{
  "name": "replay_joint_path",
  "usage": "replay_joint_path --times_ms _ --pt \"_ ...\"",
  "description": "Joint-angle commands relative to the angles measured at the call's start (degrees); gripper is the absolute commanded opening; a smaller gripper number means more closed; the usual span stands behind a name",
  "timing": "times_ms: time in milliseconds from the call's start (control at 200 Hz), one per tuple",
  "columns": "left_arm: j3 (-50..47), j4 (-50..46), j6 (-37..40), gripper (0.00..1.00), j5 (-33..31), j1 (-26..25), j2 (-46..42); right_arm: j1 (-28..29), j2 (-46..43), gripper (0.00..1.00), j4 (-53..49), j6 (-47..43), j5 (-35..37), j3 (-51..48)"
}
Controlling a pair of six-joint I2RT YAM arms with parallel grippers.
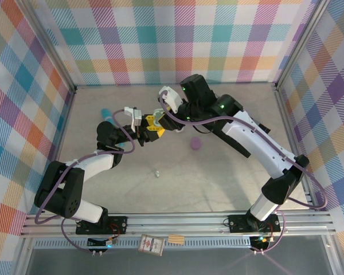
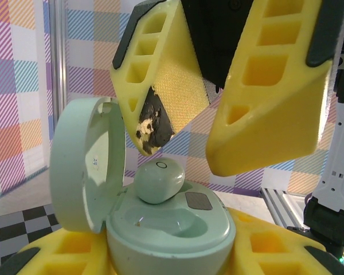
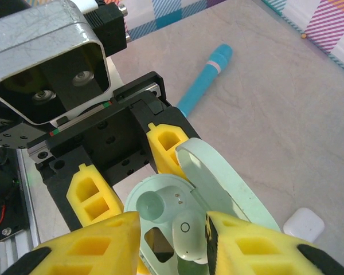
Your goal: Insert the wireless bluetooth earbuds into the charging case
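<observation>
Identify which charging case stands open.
The mint-green case, lid raised, held by the left gripper; the lilac case and white case lie on the table.

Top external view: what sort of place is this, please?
Probably a robot test cell in a lab, not a home. Checked panels wall in the table, and an aluminium rail at its near edge carries the left arm and the right arm.
</observation>
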Motion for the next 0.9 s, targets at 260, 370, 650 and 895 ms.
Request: replay_joint_path --times_ms 260,370,650,895 --pt "0.9 3.2 -0.5 0.32 1.1 0.3 -1.6 1.8 0.5 0.28 -2.6 -2.0 1.9 0.1" --pt "0.9 3.4 -0.6 0.32 1.3 0.3 -1.5 2.0 0.4 0.26 -2.8 -2.1 3.4 0.0" --pt "0.7 3.3 -0.5 0.32 1.4 0.3 -2.2 2.0 -0.1 0.23 -1.3 -0.1 8.3 -0.3" --pt "0.6 3.5 -0.3 0.32 1.3 0.3 -2.3 1.9 -1.0 0.21 -0.7 3.2 7.7 -0.4"
